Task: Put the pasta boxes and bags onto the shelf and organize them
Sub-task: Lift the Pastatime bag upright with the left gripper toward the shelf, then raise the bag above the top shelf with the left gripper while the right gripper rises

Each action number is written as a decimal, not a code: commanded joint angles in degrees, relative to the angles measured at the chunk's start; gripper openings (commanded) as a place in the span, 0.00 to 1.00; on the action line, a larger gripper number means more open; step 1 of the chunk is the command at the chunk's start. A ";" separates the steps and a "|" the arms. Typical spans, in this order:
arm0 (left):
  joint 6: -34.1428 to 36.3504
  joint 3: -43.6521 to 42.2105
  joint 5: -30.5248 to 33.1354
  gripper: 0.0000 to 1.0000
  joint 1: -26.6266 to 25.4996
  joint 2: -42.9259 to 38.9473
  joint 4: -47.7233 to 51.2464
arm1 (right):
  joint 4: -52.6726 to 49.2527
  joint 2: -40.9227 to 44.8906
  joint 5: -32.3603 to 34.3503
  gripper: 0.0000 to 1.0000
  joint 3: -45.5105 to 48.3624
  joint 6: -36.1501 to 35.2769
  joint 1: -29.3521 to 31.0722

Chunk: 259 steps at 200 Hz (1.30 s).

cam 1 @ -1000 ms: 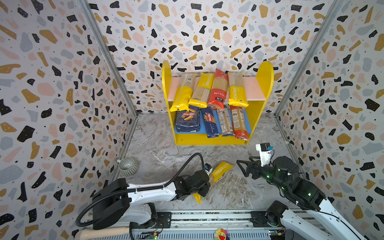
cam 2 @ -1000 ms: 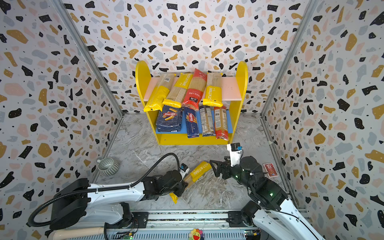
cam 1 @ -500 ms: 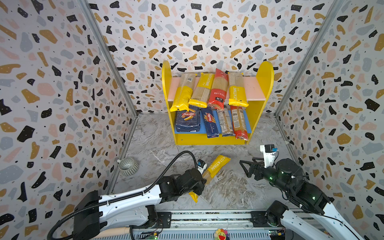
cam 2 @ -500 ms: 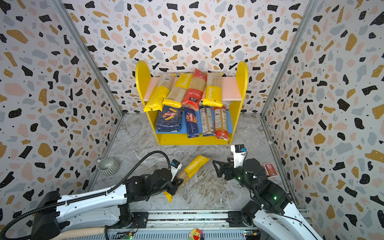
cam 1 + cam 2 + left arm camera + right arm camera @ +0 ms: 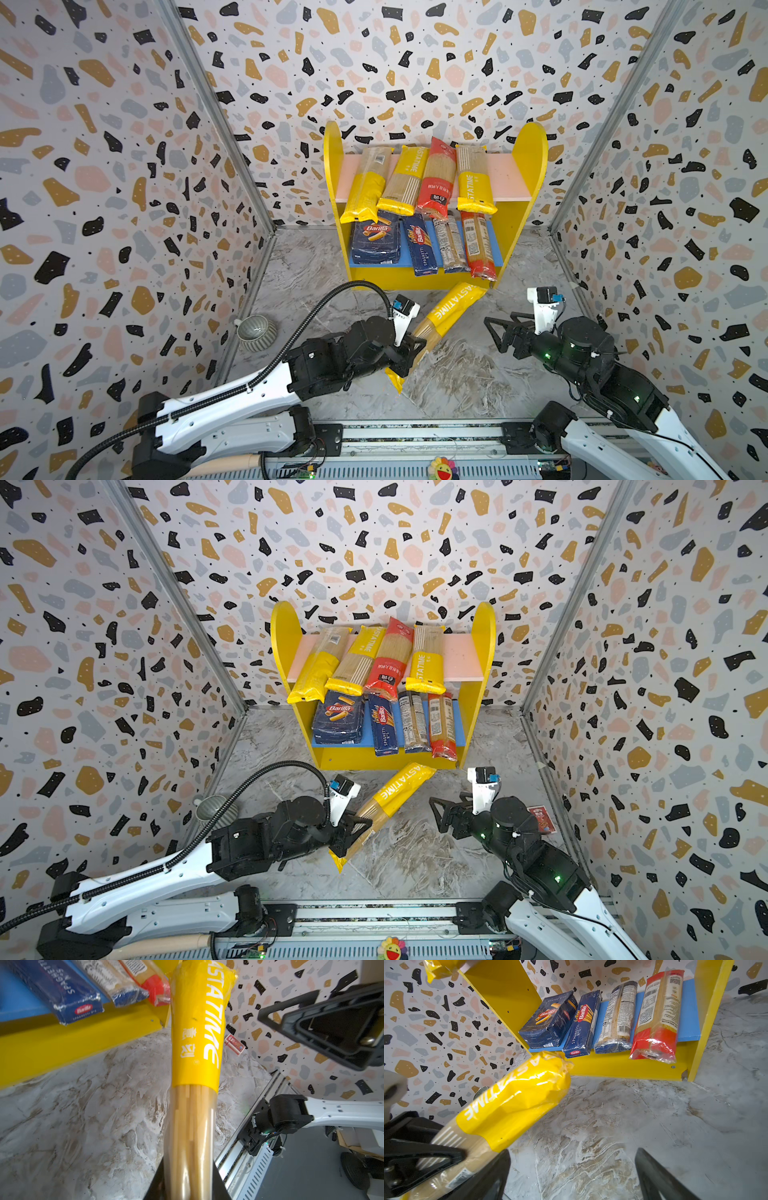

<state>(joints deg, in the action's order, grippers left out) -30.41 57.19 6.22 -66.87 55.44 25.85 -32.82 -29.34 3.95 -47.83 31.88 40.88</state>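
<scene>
We grip the yellow PASTATIME bag (image 5: 453, 309) in our left fingers (image 5: 154, 1186), tip near the shelf (image 5: 395, 279), our right fingers (image 5: 654, 1176) spread wide.

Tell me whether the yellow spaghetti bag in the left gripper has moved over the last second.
Yes. The yellow bag, held in the left gripper, has moved toward the shelf. Its far end is now at the shelf's front base, near the right side.
</scene>
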 commanded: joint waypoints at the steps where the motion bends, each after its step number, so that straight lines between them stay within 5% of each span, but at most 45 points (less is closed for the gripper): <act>1: 3.04 6.87 -1.24 0.00 -0.43 -0.52 -6.02 | -1.17 -0.10 1.64 0.94 -3.08 -0.53 0.08; 151: 12.11 45.32 2.92 0.00 -0.45 18.82 -1.25 | -2.91 -0.19 4.65 0.94 -8.00 -3.20 0.12; 232: 19.26 90.90 7.75 0.00 1.33 46.98 11.13 | -1.09 -0.52 4.85 0.94 -6.63 -4.16 0.10; 259: 16.16 87.60 4.17 0.00 6.67 47.43 4.72 | -0.81 -0.98 5.96 0.94 -6.51 -4.61 0.13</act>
<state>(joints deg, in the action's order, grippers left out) -13.50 144.75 11.75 -64.71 104.64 41.63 -35.00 -29.76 8.25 -53.89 28.40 40.88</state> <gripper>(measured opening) 0.209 0.939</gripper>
